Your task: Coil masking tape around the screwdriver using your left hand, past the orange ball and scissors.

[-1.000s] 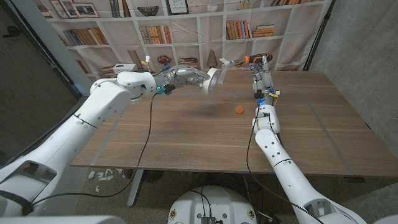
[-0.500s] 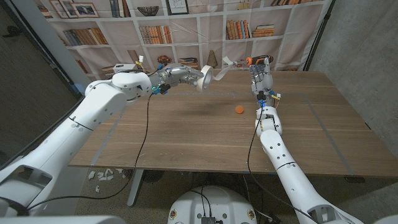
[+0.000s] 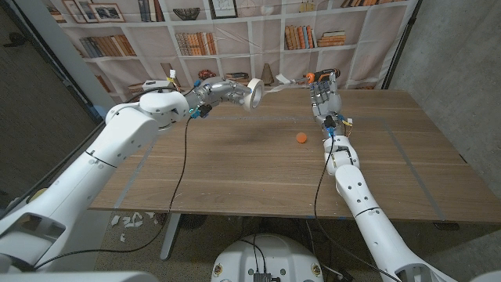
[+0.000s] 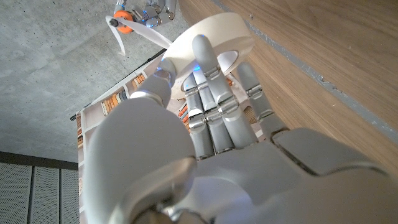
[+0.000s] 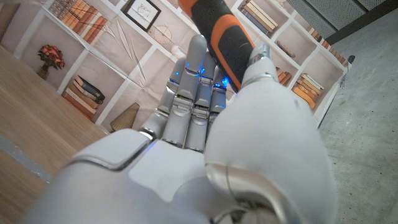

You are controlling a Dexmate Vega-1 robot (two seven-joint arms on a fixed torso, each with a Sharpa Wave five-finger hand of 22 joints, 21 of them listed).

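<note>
Your right hand [image 3: 325,95] covers little of the screwdriver [image 3: 314,76] in the head view; you get the orange and black handle poking out at the far side of the fingers, and the shaft is too small to make out there. In the right wrist view the handle [image 5: 222,38] is cut off by the frame edge, and the hand [image 5: 205,118] blocks where the fingers meet it, so their hold on it is not plain to see.

Your left hand [image 3: 227,91] holds the roll of masking tape [image 3: 254,94] up above the far left part of the wooden table [image 3: 235,168], fingers closed on the rim. In the left wrist view the roll [image 4: 208,40] sits on the fingertips [image 4: 202,53], with one finger laid over its outer face; the hand's back [image 4: 205,162] hides the thumb side of the grip.

A strip of tape [image 3: 279,84] runs from the roll rightward to the screwdriver, off the table. It looks taut, but it is thin and pale against the shelves, so its end on the tool is hard to read.

The orange ball [image 3: 300,139] lies on the table, nearer than both hands and just left of your right forearm. The roll is left of the screwdriver, well apart from it and joined only by the strip.
</note>
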